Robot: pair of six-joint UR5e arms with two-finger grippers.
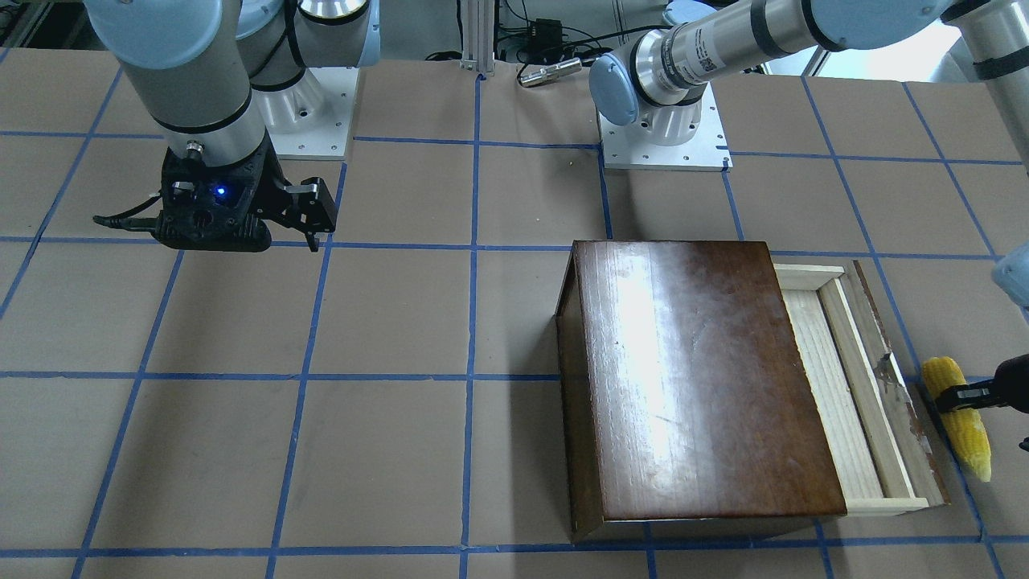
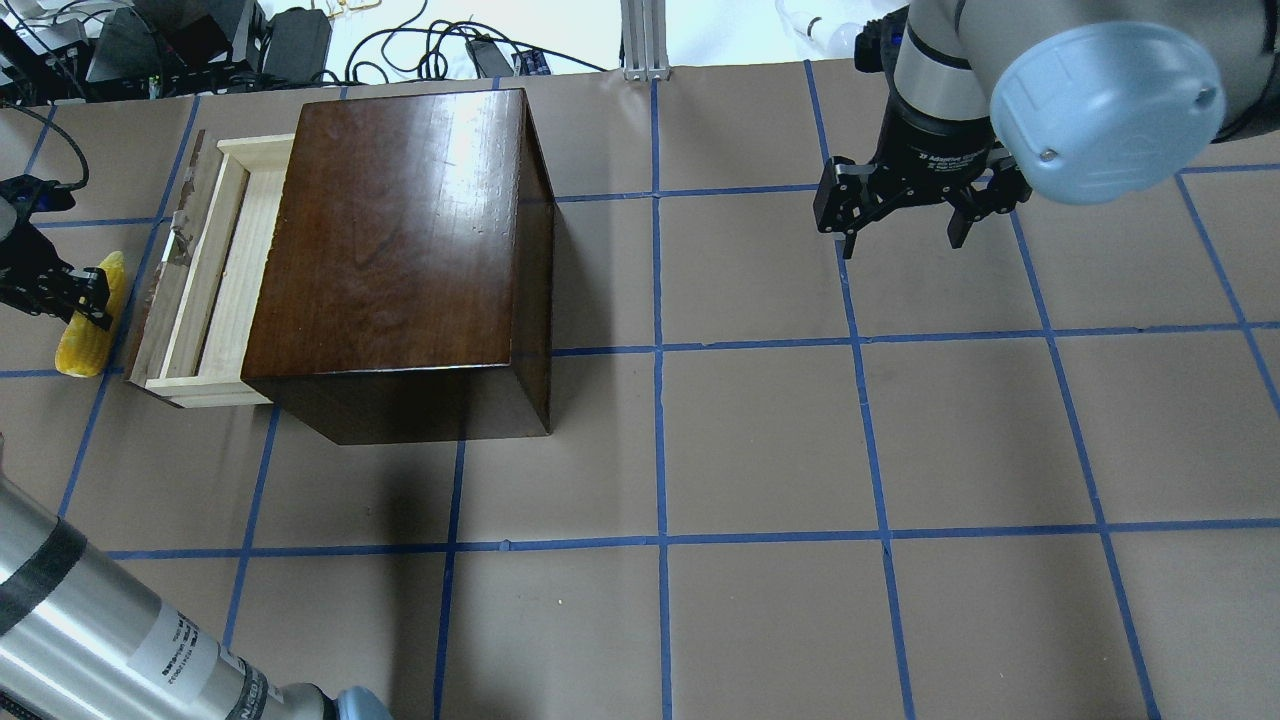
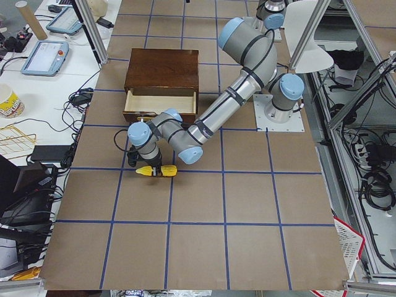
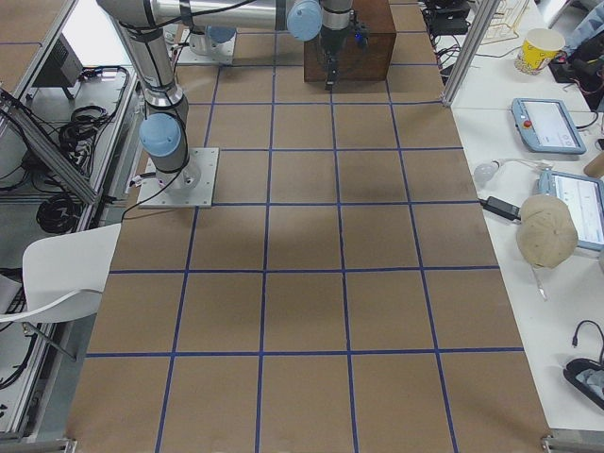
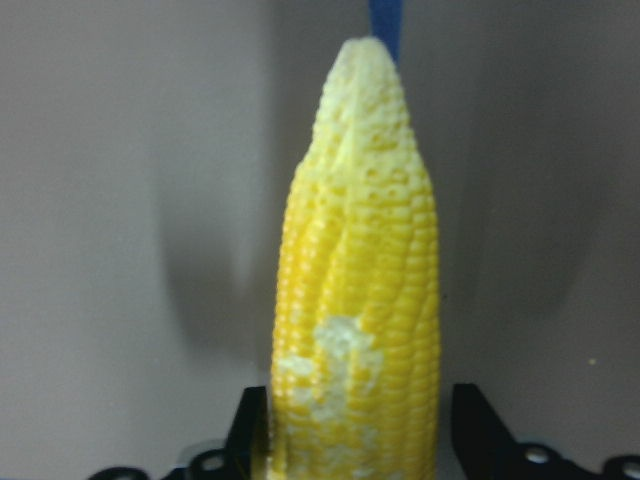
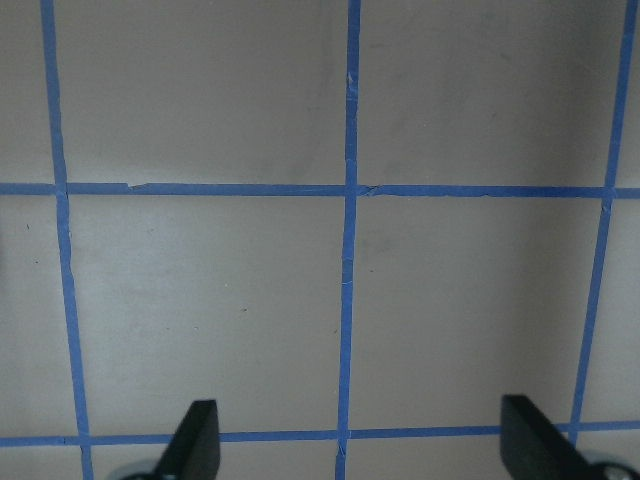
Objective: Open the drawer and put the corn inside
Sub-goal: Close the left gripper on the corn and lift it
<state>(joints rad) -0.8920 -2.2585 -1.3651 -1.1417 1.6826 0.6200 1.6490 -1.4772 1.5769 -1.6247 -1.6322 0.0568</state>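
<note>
The yellow corn (image 1: 969,438) lies beside the drawer's front panel on the side away from the box, also in the overhead view (image 2: 85,345) and left view (image 3: 148,171). My left gripper (image 1: 957,396) is closing across its thick end (image 2: 90,295); the left wrist view shows the corn (image 5: 360,300) between both fingers. The drawer (image 1: 836,386) is pulled partly out of the glossy dark-brown box (image 1: 691,378), its pale tray bare (image 2: 215,270). My right gripper (image 2: 900,225) hangs open and empty over the table, far from the box (image 6: 360,450).
The table is brown paper with a blue tape grid (image 2: 660,350). The arm bases (image 1: 663,137) stand at the robot's edge. Cables and gear (image 2: 200,40) lie beyond the far edge behind the box.
</note>
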